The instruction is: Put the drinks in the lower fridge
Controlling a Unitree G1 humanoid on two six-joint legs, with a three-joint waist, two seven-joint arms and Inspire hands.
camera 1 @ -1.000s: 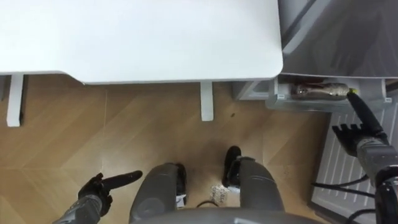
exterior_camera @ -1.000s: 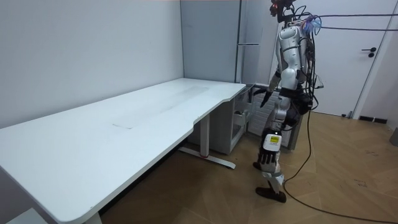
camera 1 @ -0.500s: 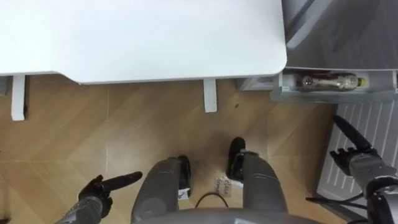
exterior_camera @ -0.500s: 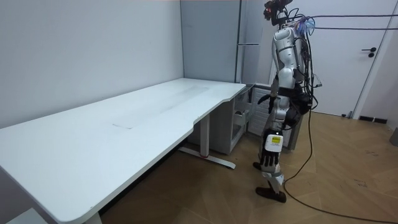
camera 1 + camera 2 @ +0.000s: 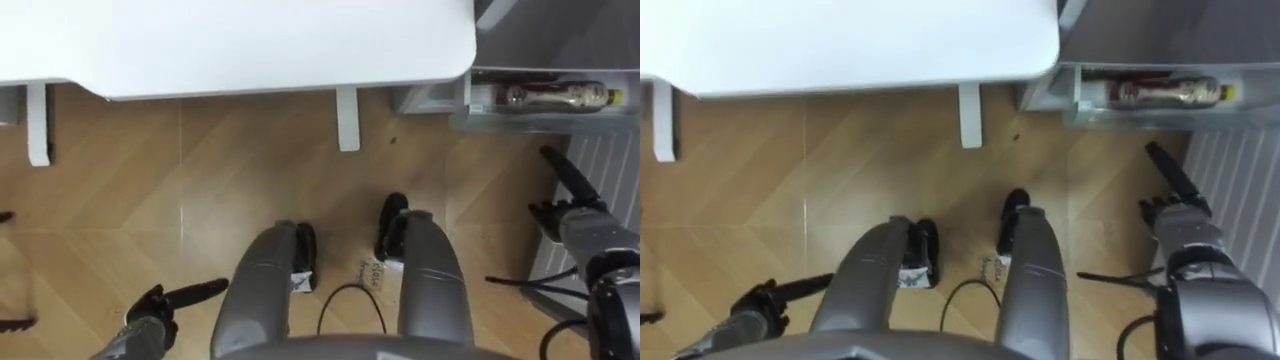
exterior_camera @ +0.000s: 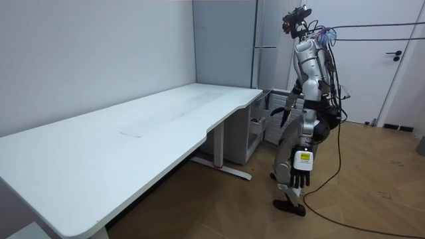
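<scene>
A clear drink bottle with a yellow cap lies on its side in the open lower fridge drawer, at the top right past the table corner; it also shows in the right eye view as the bottle. My right hand hangs open below the drawer, fingers straight, holding nothing and a hand's length clear of the bottle. My left hand hangs at my lower left side, open and empty; in the room view this left hand points at the floor. I stand at the table's end beside the tall grey fridge.
The white table spans the top of the eye views, its leg straight ahead of my feet. A white ribbed panel lies at the far right by my right hand. Wooden floor stretches to my left.
My right hand, which reached to the bottle's cap in the drawer, has drawn back and down. My body has tilted, so the whole eye picture shifted. The bottle stays in the drawer.
</scene>
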